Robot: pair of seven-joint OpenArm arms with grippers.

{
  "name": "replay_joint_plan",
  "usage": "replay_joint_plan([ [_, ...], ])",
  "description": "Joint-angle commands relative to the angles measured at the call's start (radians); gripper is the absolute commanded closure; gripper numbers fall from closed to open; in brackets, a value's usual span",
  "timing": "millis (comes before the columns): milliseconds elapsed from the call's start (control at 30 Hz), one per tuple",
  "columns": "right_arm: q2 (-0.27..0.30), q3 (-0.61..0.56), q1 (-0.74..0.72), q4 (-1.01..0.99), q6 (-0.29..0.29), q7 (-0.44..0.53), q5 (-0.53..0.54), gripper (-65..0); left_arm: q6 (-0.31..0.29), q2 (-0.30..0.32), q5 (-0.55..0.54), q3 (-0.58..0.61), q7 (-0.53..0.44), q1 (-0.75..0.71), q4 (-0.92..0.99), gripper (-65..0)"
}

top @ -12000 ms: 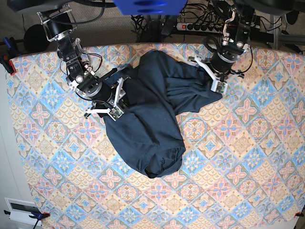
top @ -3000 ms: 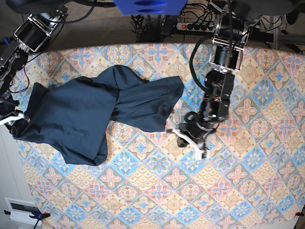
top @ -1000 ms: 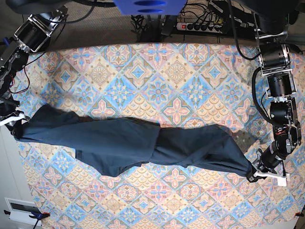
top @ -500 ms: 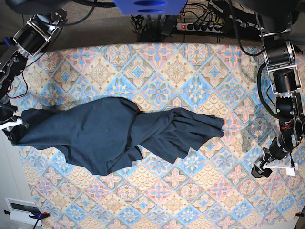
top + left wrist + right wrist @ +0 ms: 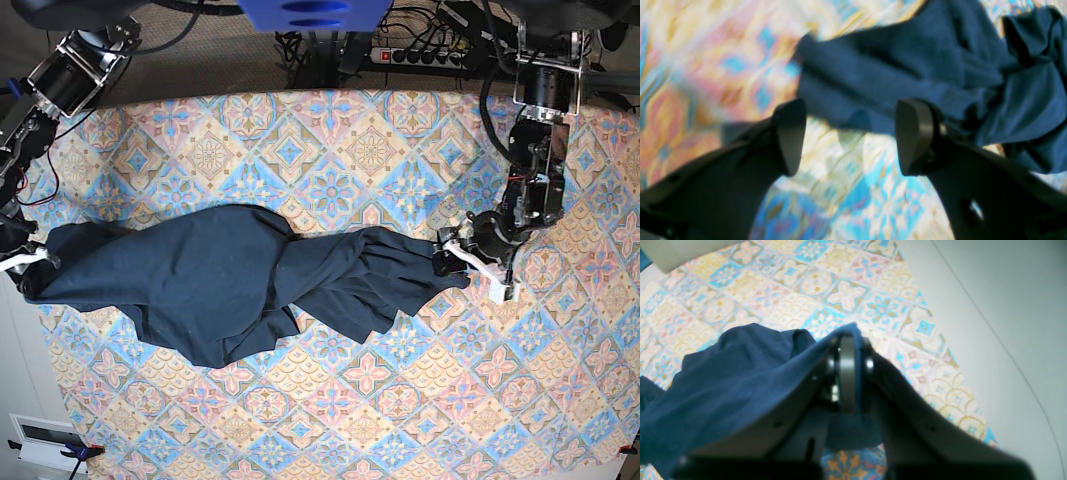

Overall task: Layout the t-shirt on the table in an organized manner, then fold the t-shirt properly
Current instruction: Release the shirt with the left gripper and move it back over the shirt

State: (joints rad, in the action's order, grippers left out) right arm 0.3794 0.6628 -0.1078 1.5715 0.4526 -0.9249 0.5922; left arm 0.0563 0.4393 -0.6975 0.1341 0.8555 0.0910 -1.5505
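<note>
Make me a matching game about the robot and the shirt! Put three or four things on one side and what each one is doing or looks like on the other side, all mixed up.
Things:
1. t-shirt
2. left gripper
3. right gripper
4. table

What fits:
A. covered in blue, pink and cream tiles
B. open, beside one end of the shirt
C. dark navy, lying twisted and bunched
D. shut on the shirt at the table's edge

Pairs: 1-C, 2-B, 3-D, 4-A
</note>
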Motion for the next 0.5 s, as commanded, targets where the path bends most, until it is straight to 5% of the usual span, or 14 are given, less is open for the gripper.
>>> replay_joint_plan([
  [0,0.023,0.005,-0.016,0.017,0.005,0.03,0.018,-0.7,-0.003,-0.007,0.022,0.026,-0.017,0.043,-0.014,-38.4],
  [300,0.023,0.005,-0.014,0.017,0.005,0.03,0.018,-0.7,-0.005,-0.122,0.261,0.306,-0.018,0.212,0.244,-36.5],
  [367,0.023,0.005,-0.014,0.019,0.005,0.03,0.018,-0.7,-0.005,-0.124,0.275,0.356,-0.018,0.241,0.246,-25.8],
  [467,0.023,0.005,-0.014,0.019,0.005,0.03,0.018,-0.7,-0.005,-0.129,0.267,0.335,-0.051,0.3,0.246,0.0],
])
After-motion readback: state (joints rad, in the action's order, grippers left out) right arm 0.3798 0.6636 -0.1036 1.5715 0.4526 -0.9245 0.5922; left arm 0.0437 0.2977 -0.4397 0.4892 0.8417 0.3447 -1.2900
